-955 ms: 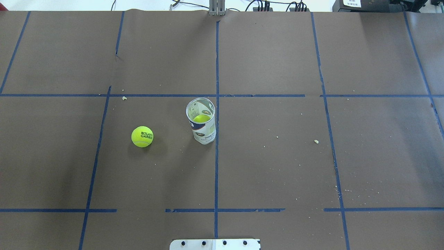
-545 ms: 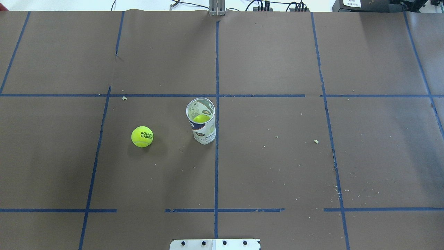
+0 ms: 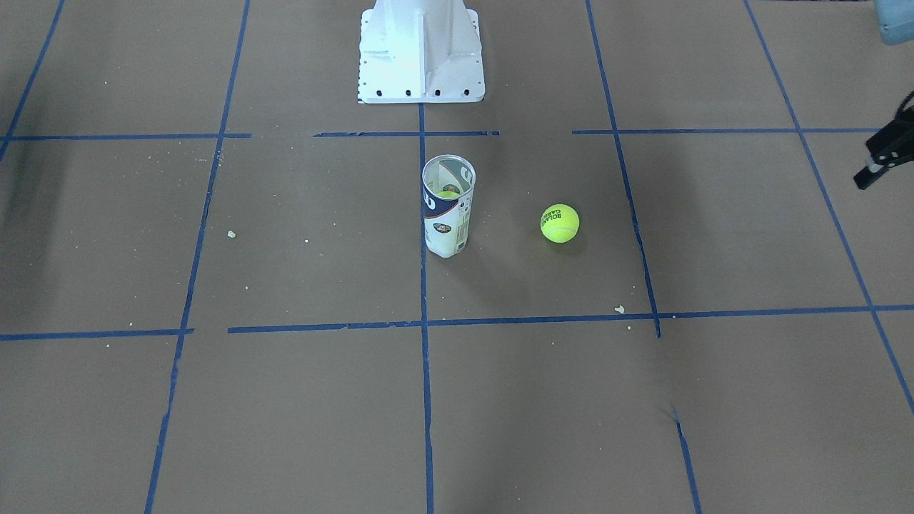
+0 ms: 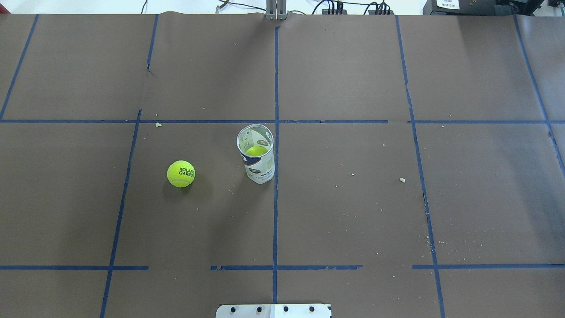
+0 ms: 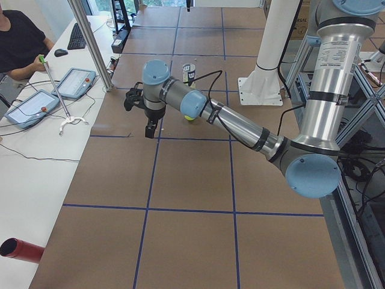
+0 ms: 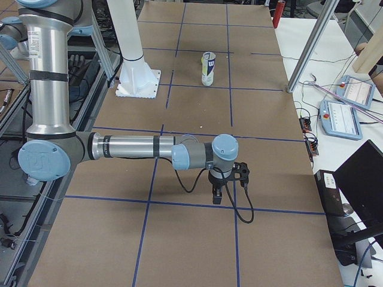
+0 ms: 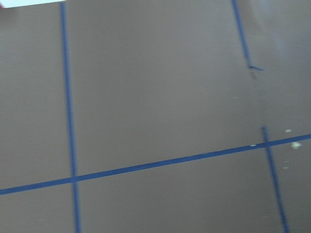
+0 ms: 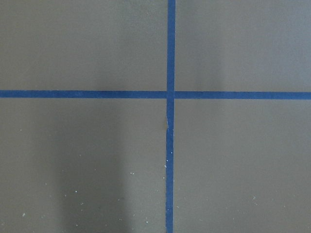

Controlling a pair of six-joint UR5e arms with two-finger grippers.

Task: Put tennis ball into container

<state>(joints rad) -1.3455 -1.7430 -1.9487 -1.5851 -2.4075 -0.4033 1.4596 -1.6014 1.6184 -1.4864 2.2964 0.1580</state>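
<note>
Yellow-green tennis ball (image 4: pixel 181 173) on the bench (image 4: pixel 353 221), near the upright container (image 4: pixel 259 164), not touching. Well apart hang the left gripper (image 5: pixel 149 127) and right gripper (image 6: pixel 216 195); fingers' state cannot be told.

Arms: left arm (image 5: pixel 234 123) and right arm (image 6: pixel 131 146), shiny silver tubes.
Joints: round, with light blue caps and black rings.
Grippers: left gripper (image 5: pixel 149 129) and right gripper (image 6: pixel 217 194), both black.
Cable: thin black cable (image 6: pixel 250 222), lower middle of frame.
Base: white stand (image 3: pixel 421 50), top middle of frame, dark screws along its foot.
</note>
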